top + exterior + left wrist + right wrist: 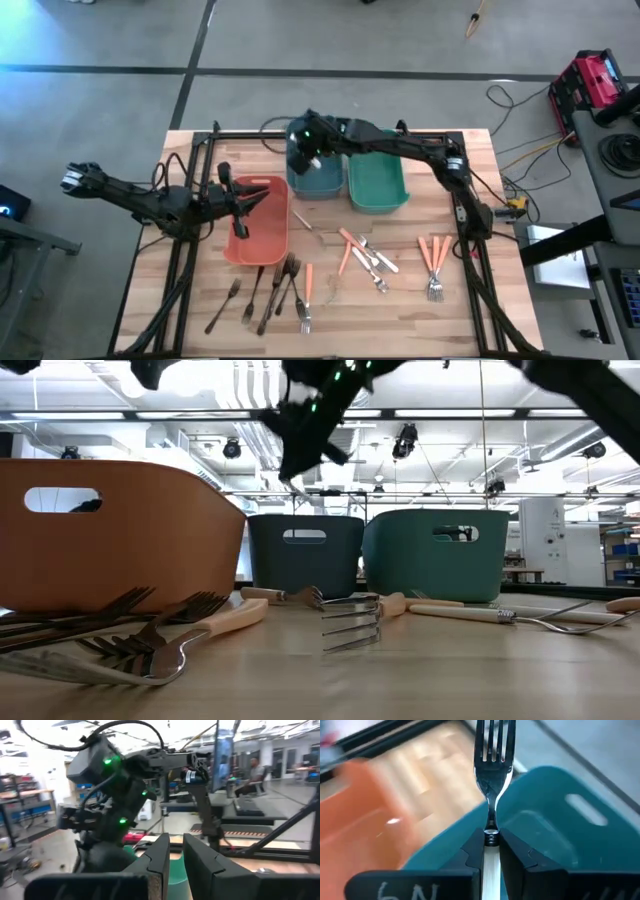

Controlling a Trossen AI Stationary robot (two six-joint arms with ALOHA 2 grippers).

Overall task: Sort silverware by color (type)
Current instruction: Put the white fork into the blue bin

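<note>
While the left gripper (246, 201) waits with fingers pressed together and empty over the salmon bin (262, 240), the right gripper (308, 152) pinches a silver fork (494, 767) by its handle above the blue bin (318, 180), likely to drop it there with its kind.

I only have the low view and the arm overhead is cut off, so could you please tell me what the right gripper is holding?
Observer: The right gripper is shut on a silver fork, tines pointing away from it.
Operator: Which bin is below it?
Observer: The blue bin, seen from above.
Operator: And the left arm?
Observer: The left gripper hangs over the salmon bin.
</note>
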